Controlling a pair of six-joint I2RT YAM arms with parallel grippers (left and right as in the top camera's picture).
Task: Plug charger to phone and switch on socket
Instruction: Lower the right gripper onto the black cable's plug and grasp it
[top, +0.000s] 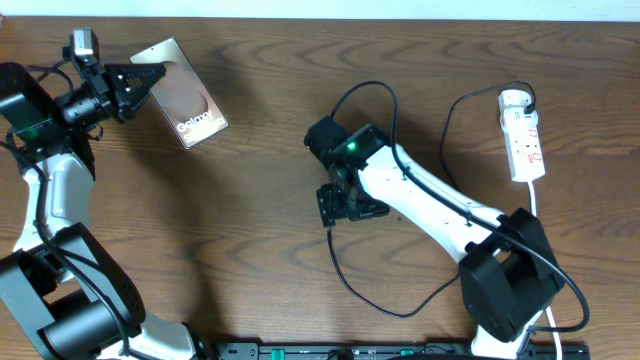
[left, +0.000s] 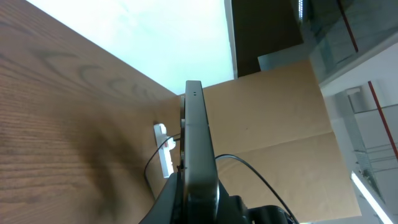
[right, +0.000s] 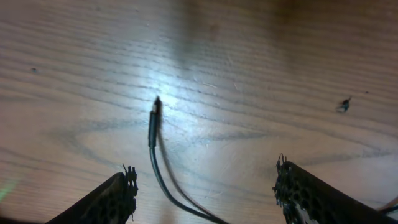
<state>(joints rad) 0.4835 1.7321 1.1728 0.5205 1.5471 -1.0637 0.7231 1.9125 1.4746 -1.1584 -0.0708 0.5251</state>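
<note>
1. Left gripper (top: 140, 80), top-left of the table (top: 250, 220): jaws closed on one end of the phone (top: 188, 100), clamping it.
2. The overhead view shows the phone's bronze face and "Galaxy" lettering. The rest of the lettering is too small to read.
3. In the left wrist view the phone (left: 196, 143) is edge-on, a thin dark slab running up the frame. Its lower end is lost between the fingers. No part of it rests on the table.
4. Right gripper (top: 350, 205), mid-table, points downward. From overhead its own body hides its fingertips.
5. In the right wrist view the gripper (right: 205, 177) has its jaws wide apart and holds nothing. Only the tips of the fingers (right: 118, 196) show at the bottom corners.
6. The plug tip (right: 154, 115) lies on the wood between the two fingers, touching neither. The picture is soft, so the connector's shape is not clear.
7. The charger (top: 350, 290) trails from under the right gripper and curves down and right until the arm hides it. More black cable loops above the gripper, and another length runs to the head of the socket.
8. The socket (top: 525, 135) lies at the far right, well apart from the phone, with its white cord running down past the arm base. The red marks are visible. The switch position is too small to judge.
9. In the left wrist view the socket (left: 163, 149) is a small white bar, partly cut off by the phone's edge.
</note>
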